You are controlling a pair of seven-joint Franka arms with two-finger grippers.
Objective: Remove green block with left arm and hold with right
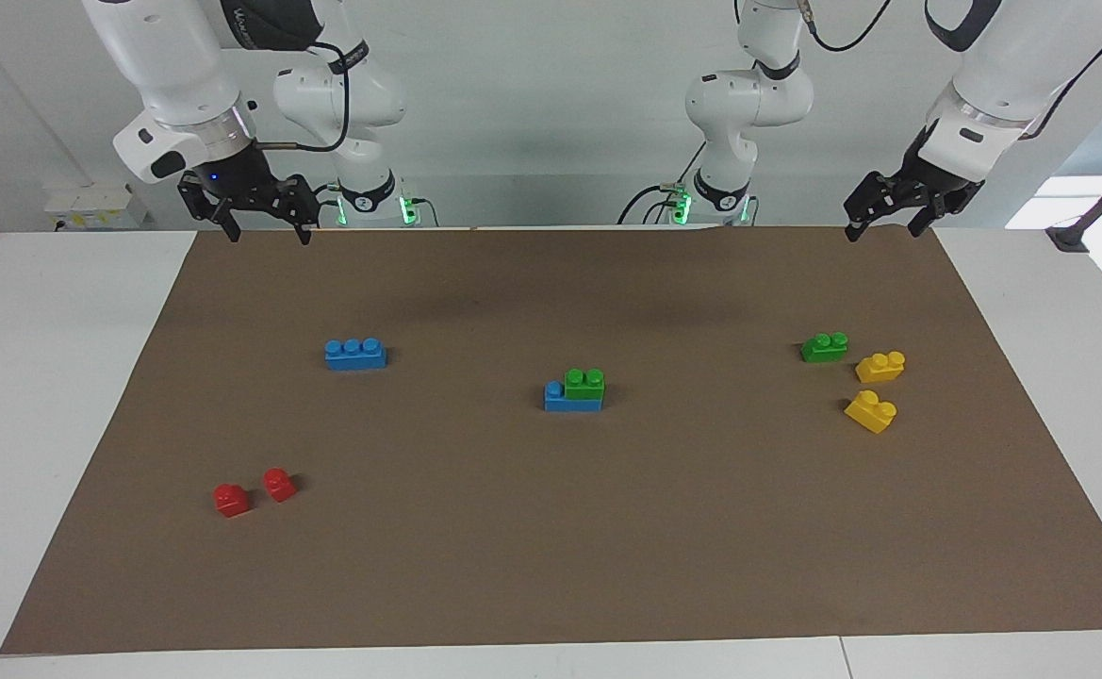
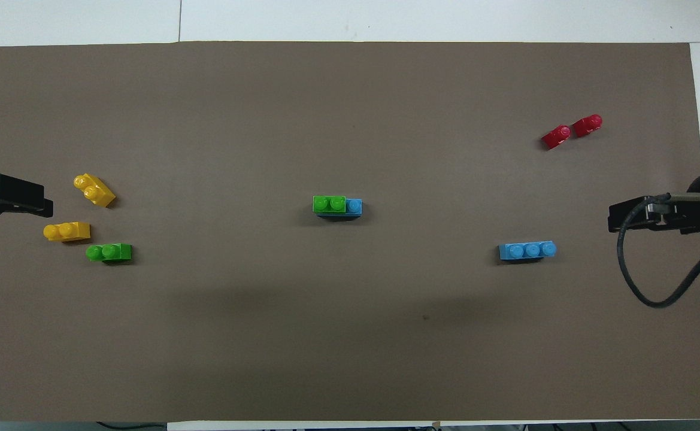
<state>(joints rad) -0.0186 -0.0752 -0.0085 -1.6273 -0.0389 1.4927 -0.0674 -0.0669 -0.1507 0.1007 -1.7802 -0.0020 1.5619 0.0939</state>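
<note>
At the right arm's end of the brown mat, the right gripper hangs in the air over the middle of the mat's short edge, fingers spread and nothing between them; that arm is waiting. Two red blocks sit just beside each other, farther from the robots on that same end. Loose blue three-stud brick lies nearer to the robots than the reds, flat on the mat, well apart from everything else. Mid-table: the green block, bright green plastic, two round studs on top, short and squarish, is seated on a second blue brick. It covers two of the blue brick's studs and leaves one blue stud bare at the end toward the right arm; overhead view confirms this, with green block flush to one end of its blue base. Stack stands upright, untouched, well apart from both grippers. Toward the left arm's end: a near-identical loose green brick lies on the mat, with two yellow bricks close by, both farther from the robots than it, the outer one turned at an angle. Left gripper hangs over the middle of the mat's short edge at that end, fingers parted, holding nothing.
</note>
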